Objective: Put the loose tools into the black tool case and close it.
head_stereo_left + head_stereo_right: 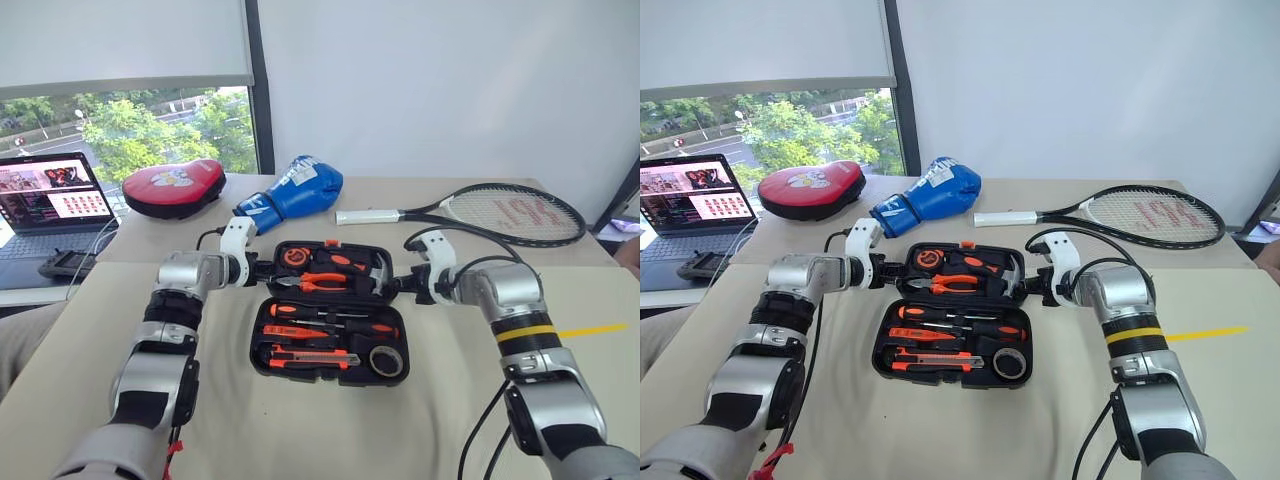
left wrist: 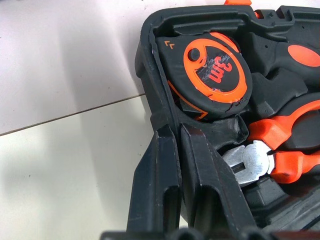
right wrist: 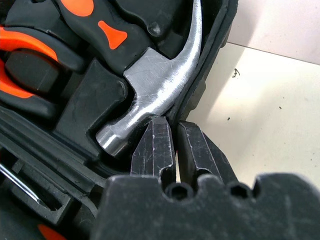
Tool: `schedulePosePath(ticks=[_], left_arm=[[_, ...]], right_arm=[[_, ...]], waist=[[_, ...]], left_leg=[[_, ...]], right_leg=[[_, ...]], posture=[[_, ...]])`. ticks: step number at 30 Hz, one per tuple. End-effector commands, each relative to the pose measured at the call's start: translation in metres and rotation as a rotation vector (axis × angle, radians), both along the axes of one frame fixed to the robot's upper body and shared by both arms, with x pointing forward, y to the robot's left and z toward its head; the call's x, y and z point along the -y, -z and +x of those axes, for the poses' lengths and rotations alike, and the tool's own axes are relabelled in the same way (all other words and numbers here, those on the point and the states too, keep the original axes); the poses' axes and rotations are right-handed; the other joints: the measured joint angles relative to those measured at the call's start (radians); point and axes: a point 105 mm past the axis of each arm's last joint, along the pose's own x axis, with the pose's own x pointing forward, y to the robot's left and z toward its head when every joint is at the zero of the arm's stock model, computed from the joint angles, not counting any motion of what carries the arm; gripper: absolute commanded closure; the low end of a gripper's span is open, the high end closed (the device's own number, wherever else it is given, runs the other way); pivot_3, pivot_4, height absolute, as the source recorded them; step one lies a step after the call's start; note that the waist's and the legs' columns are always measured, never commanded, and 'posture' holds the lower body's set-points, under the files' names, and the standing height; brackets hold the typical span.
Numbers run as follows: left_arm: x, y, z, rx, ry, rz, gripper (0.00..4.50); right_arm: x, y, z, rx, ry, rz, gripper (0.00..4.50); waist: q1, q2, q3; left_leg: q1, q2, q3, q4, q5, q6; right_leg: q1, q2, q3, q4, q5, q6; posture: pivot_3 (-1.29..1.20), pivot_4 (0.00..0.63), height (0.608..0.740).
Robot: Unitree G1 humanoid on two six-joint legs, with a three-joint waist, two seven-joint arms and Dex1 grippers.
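The black tool case lies open in the middle of the table. Its near half holds two black-and-orange screwdrivers, a small red screwdriver, an orange-black utility knife and a grey tape roll. The far half carries a tape measure, orange-handled pliers and a steel hammer. My left gripper is shut on the far half's left rim. My right gripper is shut on the far half's right rim, beside the hammer head.
At the back lie a red pad, a blue boxing glove and a tennis racket. A laptop and a black handheld device sit on a side table at the left. A yellow strip marks the right.
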Motion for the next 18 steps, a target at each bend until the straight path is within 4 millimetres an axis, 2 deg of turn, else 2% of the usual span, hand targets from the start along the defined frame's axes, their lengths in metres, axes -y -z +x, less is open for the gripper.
schedulePosePath(ticks=[1,5,7,9,13,15,18], left_arm=[[0.024,-0.041,0.001,0.228,0.120,-0.049,4.50],[0.033,-0.074,-0.010,0.481,0.199,-0.008,4.50],[0.036,-0.085,-0.025,0.630,0.262,0.061,4.50],[0.040,-0.087,-0.045,0.779,0.336,0.117,4.50],[0.031,-0.072,-0.077,0.934,0.425,0.254,4.50],[0.019,-0.053,-0.093,0.954,0.465,0.342,4.50],[0.008,-0.033,-0.104,0.933,0.518,0.432,4.50]], right_arm=[[-0.012,-0.036,0.004,0.264,-0.102,-0.011,4.46],[-0.026,-0.048,-0.005,0.474,-0.205,-0.086,4.46],[-0.033,-0.057,-0.015,0.625,-0.258,-0.140,4.46],[-0.036,-0.057,-0.029,0.686,-0.303,-0.153,4.46],[-0.031,-0.051,-0.056,0.783,-0.345,-0.211,4.46],[-0.025,-0.042,-0.074,0.811,-0.368,-0.287,4.46],[-0.020,-0.031,-0.094,0.801,-0.410,-0.361,4.46]], waist=[[0.000,0.000,0.000],[0.000,0.000,0.000],[-0.004,0.000,0.000],[-0.004,0.000,0.000],[-0.005,0.000,0.000],[-0.004,0.000,0.000],[-0.001,0.000,0.000]], left_leg=[[-0.001,0.000,0.000,0.000,0.000,0.000],[-0.005,-0.001,0.000,0.000,0.000,-0.001],[-0.012,-0.001,0.001,0.000,0.001,-0.002],[-0.013,-0.001,0.002,0.000,0.002,-0.003],[-0.013,0.001,0.002,-0.003,0.002,-0.005],[-0.012,0.001,0.003,-0.004,0.002,-0.005],[-0.010,0.002,0.003,-0.004,0.002,-0.005]], right_leg=[[-0.001,0.000,0.000,0.000,0.000,0.000],[-0.006,-0.001,0.001,0.000,0.001,0.000],[-0.015,-0.001,0.002,0.002,0.001,0.000],[-0.019,0.000,0.002,0.004,0.001,0.000],[-0.019,0.002,0.000,0.001,0.001,0.000],[-0.018,0.002,0.000,-0.002,0.001,0.000],[-0.015,0.002,0.000,-0.003,0.001,0.000]], posture=[[0.00,0.150,0.740],[0.00,0.150,0.740],[0.00,0.150,0.740],[0.00,0.150,0.740],[0.00,0.150,0.740],[0.00,0.150,0.740],[0.00,0.150,0.740]])
